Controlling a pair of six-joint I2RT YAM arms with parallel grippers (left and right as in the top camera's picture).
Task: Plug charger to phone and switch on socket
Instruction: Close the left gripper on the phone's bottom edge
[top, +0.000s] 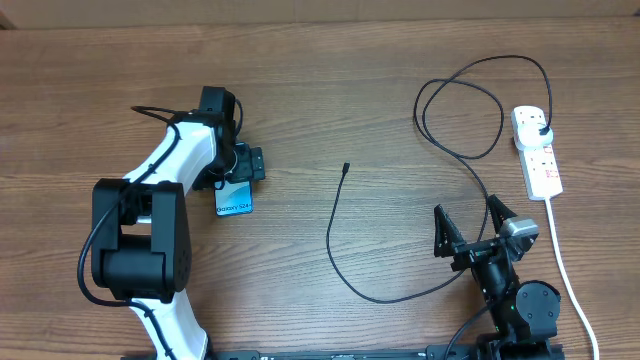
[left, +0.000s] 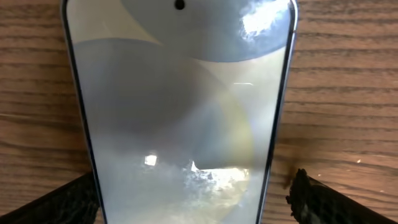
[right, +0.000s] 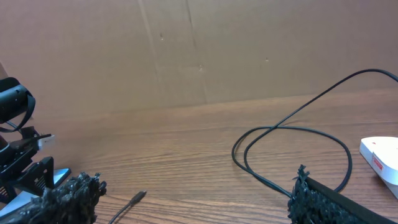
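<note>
Phone (left: 180, 93) lay flat right under your left gripper (left: 194, 186), jaws spread wide either side of it, so you needed to centre before squeezing. Rightward, the charger (top: 330, 238) trailed loose, your right gripper (top: 465, 210) gaped empty, and the socket (top: 538, 160) sat far right.

The worktop (top: 330, 100) is brown wood grain, smooth with a low sheen. The phone (left: 180, 112) has a glossy glass face that mirrors light, edged by a silvery shiny frame. The charger (top: 329, 235) is a smooth, matt black cable. The socket (top: 537, 152) is smooth white plastic. The fingers (right: 68, 199) of the right hand (right: 196, 199) are black and rough. Behind stands matt brown cardboard (right: 186, 50).
</note>
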